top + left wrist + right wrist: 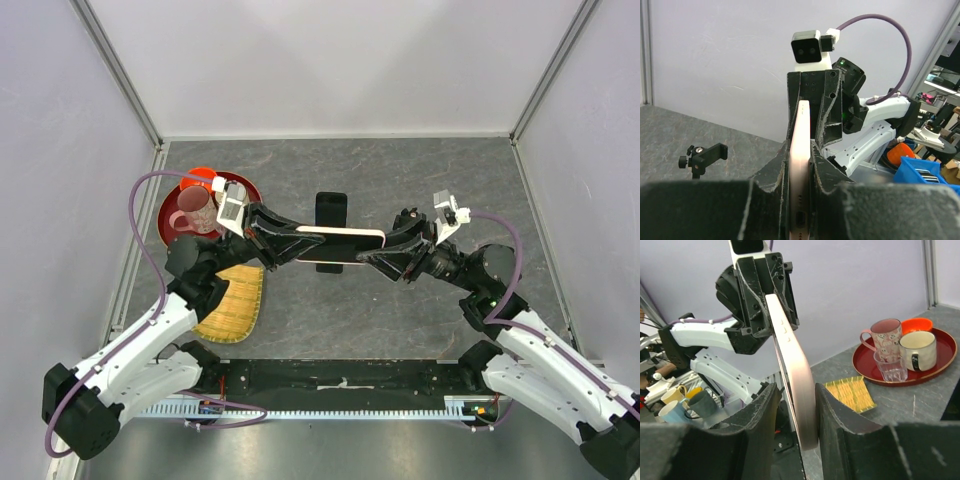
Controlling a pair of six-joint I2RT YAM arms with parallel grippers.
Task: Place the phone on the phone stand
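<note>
A pink phone point(340, 237) hangs on its edge above the middle of the table, between both arms. My left gripper point(290, 240) is shut on its left end; in the left wrist view both pads press the phone point(801, 135) where my left gripper point(801, 165) holds it. My right gripper point(385, 245) straddles the right end. In the right wrist view one finger touches the phone point(790, 355), while a slim gap shows at the other finger of my right gripper point(795, 410). A black slab lies just behind the phone, and the left wrist view shows a small stand point(702, 159) at the left.
A red tray point(250, 192) with a pink mug point(192, 212) and other cups sits at the back left. A yellow bamboo mat point(232, 305) lies in front of it, under my left arm. Grey walls enclose the table on three sides.
</note>
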